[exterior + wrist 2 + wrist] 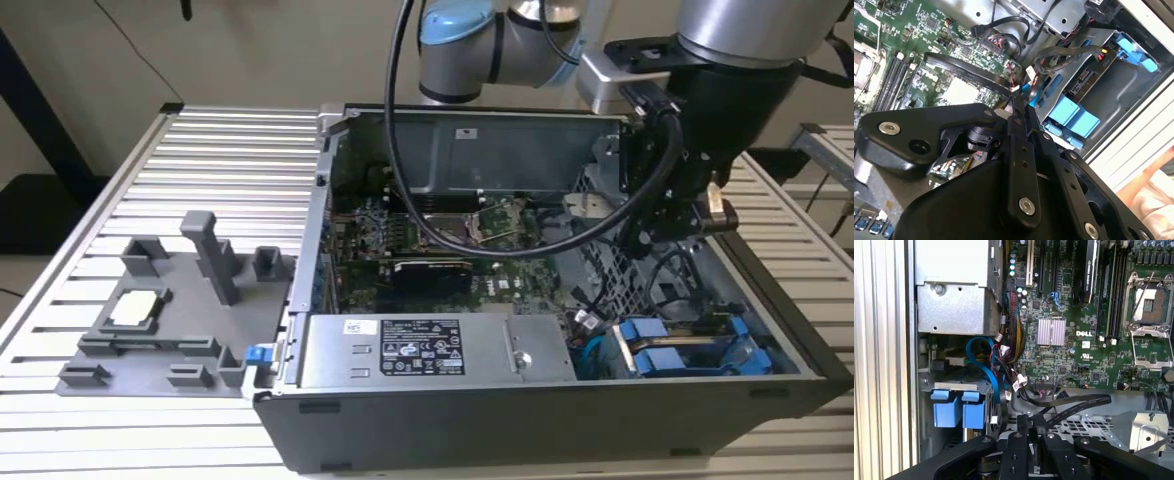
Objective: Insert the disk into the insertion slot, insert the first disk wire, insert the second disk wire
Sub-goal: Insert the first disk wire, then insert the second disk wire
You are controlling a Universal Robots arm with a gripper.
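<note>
I see the disk (681, 350) seated in its slot (767, 372) at the case's (534, 420) five o'clock corner in the exterior view, blue tabs up. I judge its wires (1019, 385) light, floppy, best pinched at the stiff plug. My gripper (1026, 421) looks nearly closed, fingers (1016, 120) just apart, pinching what seems to be a black cable.
</note>
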